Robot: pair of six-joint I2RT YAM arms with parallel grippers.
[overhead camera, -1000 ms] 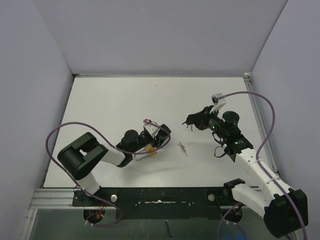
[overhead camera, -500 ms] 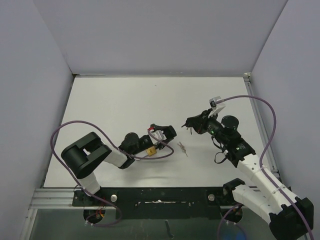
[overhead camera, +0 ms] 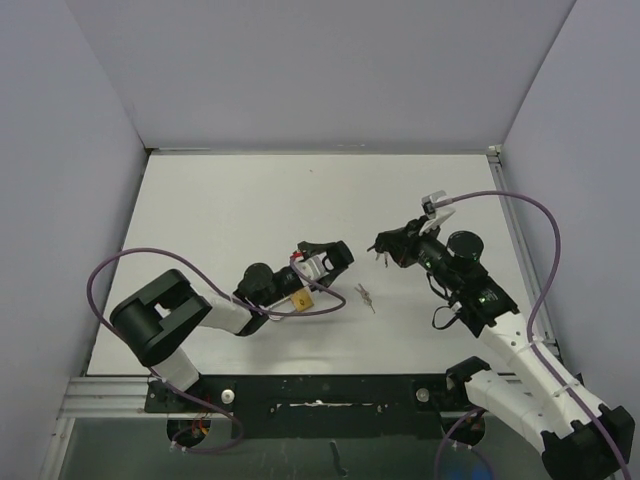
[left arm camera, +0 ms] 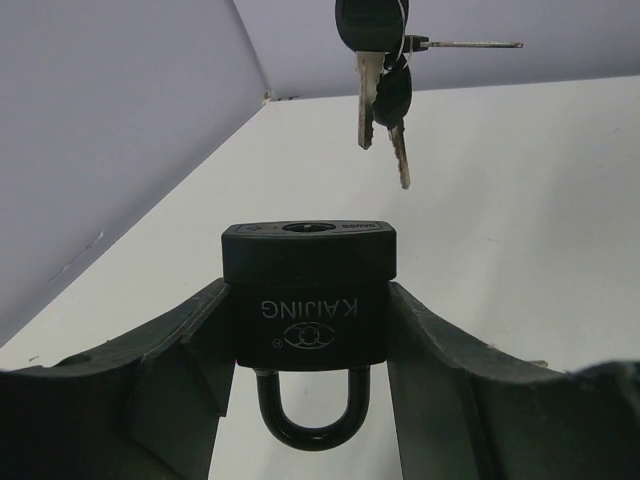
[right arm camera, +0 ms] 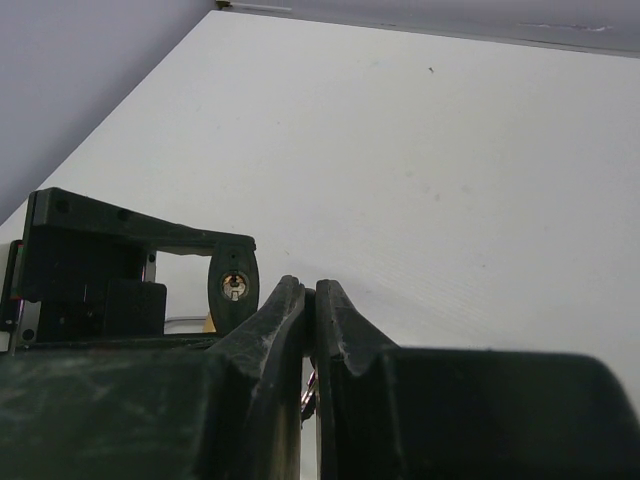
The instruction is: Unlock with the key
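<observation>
1. The right gripper (right arm camera: 310,292) is clenched. Its jaws are pressed flat together in its own wrist view, with only a glint of ring showing in the seam. It carries the key bunch (left arm camera: 381,75).
2. The left gripper (left arm camera: 308,305) grasps the padlock (left arm camera: 308,270) by its two sides. The shackle points back toward the wrist and the keyhole (left arm camera: 305,228) faces outward.
3. In the left wrist view the bunch hangs at about 1 o'clock from the keyhole, clear of the lock. In the right wrist view the keyhole sits at 10 o'clock from the closed fingertips. From above, the right gripper lies at 2 o'clock from the left one, near but apart.
4. Two blades dangle loosely and one juts out toward 3 o'clock. I judge that only the gripped blade can be steered, so turn the wrist until that blade points straight into the slot.
5. Bring the tip in slowly along the keyhole's axis and keep the lock hand rigid. A swinging spare blade could snag on the lock body.
6. A loose key (overhead camera: 365,297) lies on the table (overhead camera: 220,220) at 5 o'clock from the left gripper. It should not be needed.
</observation>
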